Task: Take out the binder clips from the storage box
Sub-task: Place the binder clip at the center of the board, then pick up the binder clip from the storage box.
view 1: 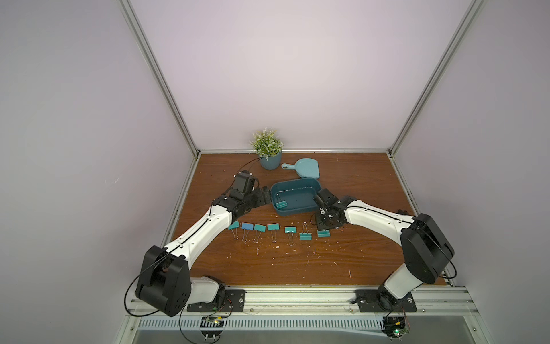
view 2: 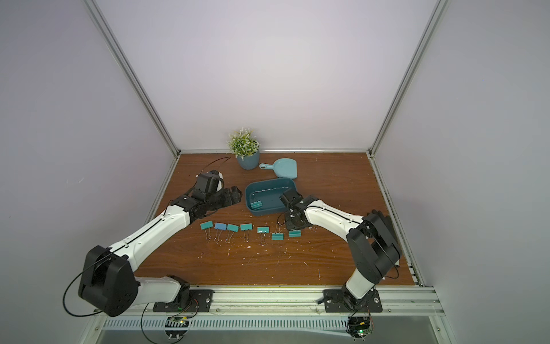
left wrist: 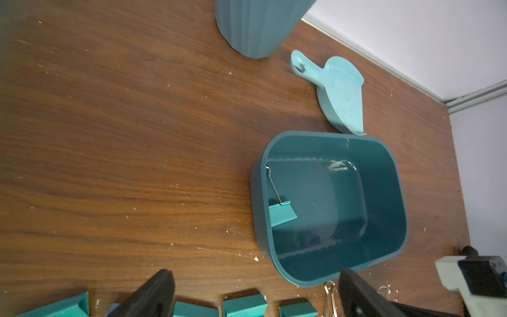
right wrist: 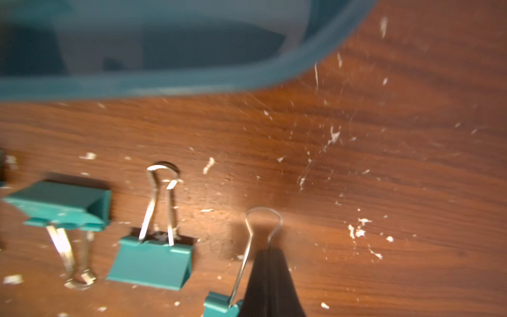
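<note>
The dark teal storage box sits mid-table, and one teal binder clip lies in its near left corner, wire handle up against the wall. Several binder clips lie in a row on the wood in front of the box, one of them blue. My left gripper hangs open just left of the box with nothing between its fingers. My right gripper is shut on the wire handle of the rightmost teal clip, low over the table by the box's near right corner.
A potted plant and a light blue dustpan stand behind the box, the dustpan touching its far rim. White specks litter the wooden table. Enclosure walls close in the back and both sides.
</note>
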`<state>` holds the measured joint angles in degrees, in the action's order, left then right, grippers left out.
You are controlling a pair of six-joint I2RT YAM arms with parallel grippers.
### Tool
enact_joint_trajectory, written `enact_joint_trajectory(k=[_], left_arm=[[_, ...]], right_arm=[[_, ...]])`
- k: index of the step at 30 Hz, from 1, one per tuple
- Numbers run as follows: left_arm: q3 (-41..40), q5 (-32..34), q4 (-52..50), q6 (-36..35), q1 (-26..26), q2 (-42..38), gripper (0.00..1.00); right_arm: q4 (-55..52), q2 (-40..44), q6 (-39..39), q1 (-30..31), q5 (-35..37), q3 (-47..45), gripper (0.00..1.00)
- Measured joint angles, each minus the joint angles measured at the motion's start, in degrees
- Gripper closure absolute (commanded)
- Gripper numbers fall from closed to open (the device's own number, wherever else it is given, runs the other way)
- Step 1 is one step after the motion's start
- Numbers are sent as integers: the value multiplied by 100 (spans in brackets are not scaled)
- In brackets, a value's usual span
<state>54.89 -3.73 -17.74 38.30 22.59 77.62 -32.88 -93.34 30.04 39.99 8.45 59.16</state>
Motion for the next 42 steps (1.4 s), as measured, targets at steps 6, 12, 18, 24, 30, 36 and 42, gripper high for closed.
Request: enact_joint_trajectory(k=[6, 12, 18, 24, 30, 36, 42], left_arm=[[63, 37, -4, 79, 151, 452, 18], [157, 42, -7, 96, 192, 739, 21], [240, 70, -20, 107, 203, 804, 21], [256, 245, -129, 136, 203, 721, 11], [125, 481, -315, 240, 195, 61, 2], [-249, 579, -457, 328, -125, -715, 0], [-457, 750, -706, 350, -315, -1279, 0]], right_arm=[[553, -31, 7, 0, -46, -374, 88], [695, -48, -24, 7, -96, -334, 67], [426, -44, -133, 116, 4, 380, 65], [343, -323, -328, 280, 24, 1757, 64], [308, -1685, -509, 387, 4, 3311, 65], [2, -3143, -614, 518, -2, 4695, 66], [-354, -4146, -660, 605, 4, 5692, 65]])
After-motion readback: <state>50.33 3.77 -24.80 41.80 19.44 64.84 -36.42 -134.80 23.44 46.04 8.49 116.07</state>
